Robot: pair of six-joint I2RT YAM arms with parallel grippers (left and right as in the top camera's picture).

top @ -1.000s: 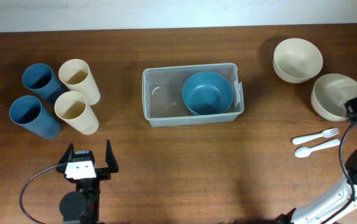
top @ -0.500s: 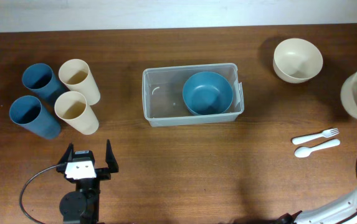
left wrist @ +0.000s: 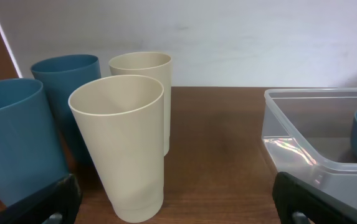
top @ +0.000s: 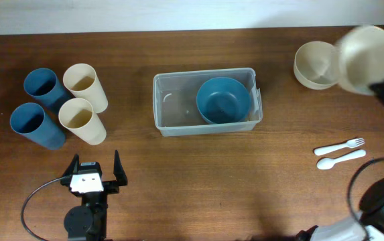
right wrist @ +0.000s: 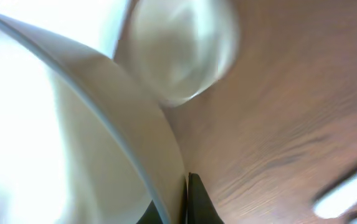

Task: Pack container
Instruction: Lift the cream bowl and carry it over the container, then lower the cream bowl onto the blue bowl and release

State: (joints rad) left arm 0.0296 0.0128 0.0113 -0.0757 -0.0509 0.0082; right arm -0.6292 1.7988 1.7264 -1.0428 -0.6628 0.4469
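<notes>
Even, bright light is supplied from above; shadows are kept faint; glare is registered on the container [left wrist: 287,149] wall; the cream bowl [top: 364,57] is rendered motion-blurred overhead, overexposed and defocused at the right wrist.

Brown wood-grain table [top: 178,191] right across, with darker streaks running through it. In the centre is the container [top: 168,110], clear and colourless, a touch milky at the rim, and the left wrist view catches a rainbow glint on its wall. Inside it sits a blue bowl [top: 223,100], a muted slate blue. Over on the left there's a blue cup [top: 42,85] and a second blue cup [top: 32,120] in the same slate shade, then a cream cup [top: 83,82] and a second cream cup [top: 81,117]. Far right, a cream bowl [top: 314,65], and a second cream bowl [top: 364,57] showing as a pale blur. White fork [top: 339,145], white spoon [top: 340,158]. The left gripper [top: 96,164] is black with a white panel. White wall [top: 178,13] along the top.
</notes>
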